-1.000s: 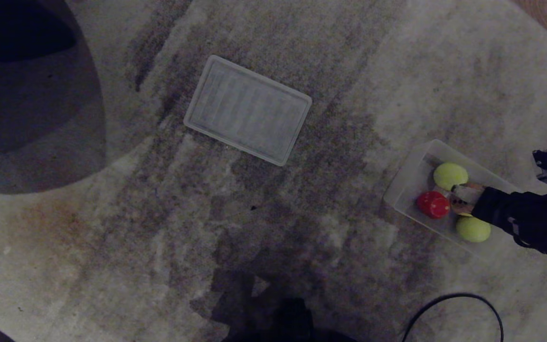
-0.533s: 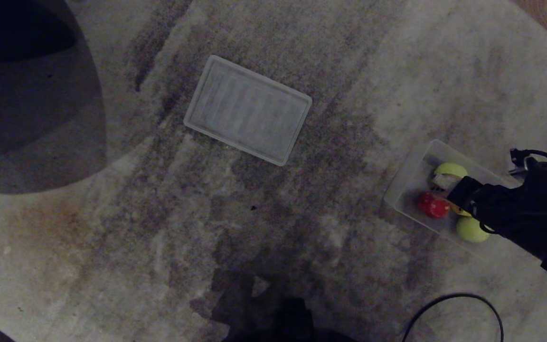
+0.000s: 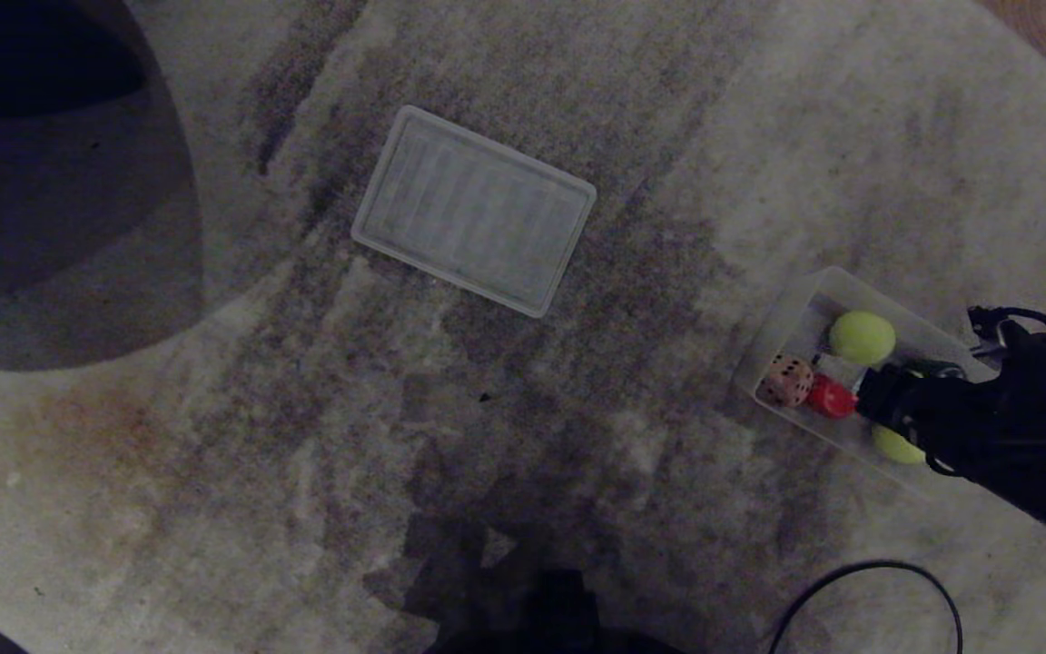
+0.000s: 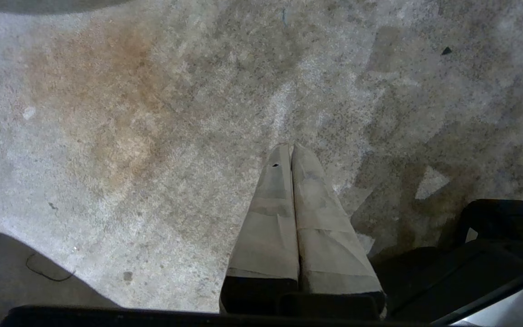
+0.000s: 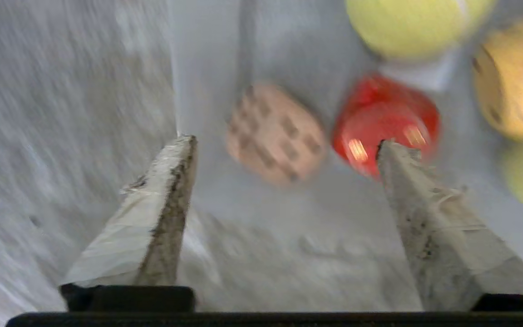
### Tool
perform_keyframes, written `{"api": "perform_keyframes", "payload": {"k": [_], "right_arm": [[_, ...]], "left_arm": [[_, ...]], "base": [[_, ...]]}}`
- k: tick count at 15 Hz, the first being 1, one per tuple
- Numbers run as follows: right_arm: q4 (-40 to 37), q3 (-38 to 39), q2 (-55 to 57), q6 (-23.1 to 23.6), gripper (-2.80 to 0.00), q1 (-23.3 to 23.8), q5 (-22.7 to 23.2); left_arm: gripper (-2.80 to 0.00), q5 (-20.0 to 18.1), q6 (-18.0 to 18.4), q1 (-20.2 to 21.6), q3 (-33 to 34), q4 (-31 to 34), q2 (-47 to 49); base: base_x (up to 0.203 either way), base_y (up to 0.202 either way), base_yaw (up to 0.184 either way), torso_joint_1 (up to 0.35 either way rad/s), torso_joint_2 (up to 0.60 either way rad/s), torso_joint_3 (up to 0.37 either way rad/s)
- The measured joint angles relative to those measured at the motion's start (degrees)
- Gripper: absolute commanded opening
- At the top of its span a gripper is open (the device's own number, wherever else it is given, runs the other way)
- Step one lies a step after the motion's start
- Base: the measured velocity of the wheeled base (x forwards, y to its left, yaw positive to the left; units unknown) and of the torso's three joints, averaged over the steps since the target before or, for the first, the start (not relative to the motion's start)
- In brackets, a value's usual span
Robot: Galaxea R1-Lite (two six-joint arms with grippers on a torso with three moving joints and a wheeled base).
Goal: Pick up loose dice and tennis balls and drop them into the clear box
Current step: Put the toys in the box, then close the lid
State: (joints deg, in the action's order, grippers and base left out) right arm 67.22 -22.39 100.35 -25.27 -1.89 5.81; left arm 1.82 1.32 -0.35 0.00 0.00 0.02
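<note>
Released since a second ago, the tan die now lies loose in the clear box, at the box's left end in the head view, where earlier it sat pinched between the fingers over the middle of the box. The right gripper hangs over the box at the right edge of the head view with its fingers spread wide apart and nothing between them; in the right wrist view the two taped fingers frame the tan die and touch neither it nor its neighbour, though the picture is blurred.

Just beside the tan die, touching or nearly so, sits the red die. One tennis ball rests near the box's upper wall, and a second tennis ball shows partly under the black arm at the lower side. The wrist view also shows a yellow die at its right edge.

Further out, toward the upper middle of the head view, the ribbed lid lies flat on the mottled grey carpet, well apart from the box. A black cable loops at the lower right.

Over bare carpet, the left gripper hangs parked, fingers pressed together and empty.
</note>
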Motion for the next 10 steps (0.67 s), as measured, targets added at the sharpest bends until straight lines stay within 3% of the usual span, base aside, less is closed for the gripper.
{"api": "perform_keyframes", "payload": {"k": [1, 6, 10], "right_arm": [[-0.18, 1.92, -1.44, 0.81, -2.8, 0.1, 0.08], [-3.71, 10.74, -13.15, 3.4, -2.8, 0.18, 0.06], [-18.62, 15.07, -29.32, 9.57, -2.8, 0.16, -0.21]], "left_arm": [[-2.8, -0.02, -0.01, 0.02, 0.0, 0.0, -0.02], [-2.8, -0.01, 0.02, 0.02, 0.0, 0.0, -0.02], [-2.8, 0.0, 0.0, 0.02, 0.0, 0.0, -0.02]], "base": [[0.0, 0.0, 0.0, 0.0, 0.0, 0.0], [0.0, 0.0, 0.0, 0.0, 0.0, 0.0], [0.0, 0.0, 0.0, 0.0, 0.0, 0.0]]}}
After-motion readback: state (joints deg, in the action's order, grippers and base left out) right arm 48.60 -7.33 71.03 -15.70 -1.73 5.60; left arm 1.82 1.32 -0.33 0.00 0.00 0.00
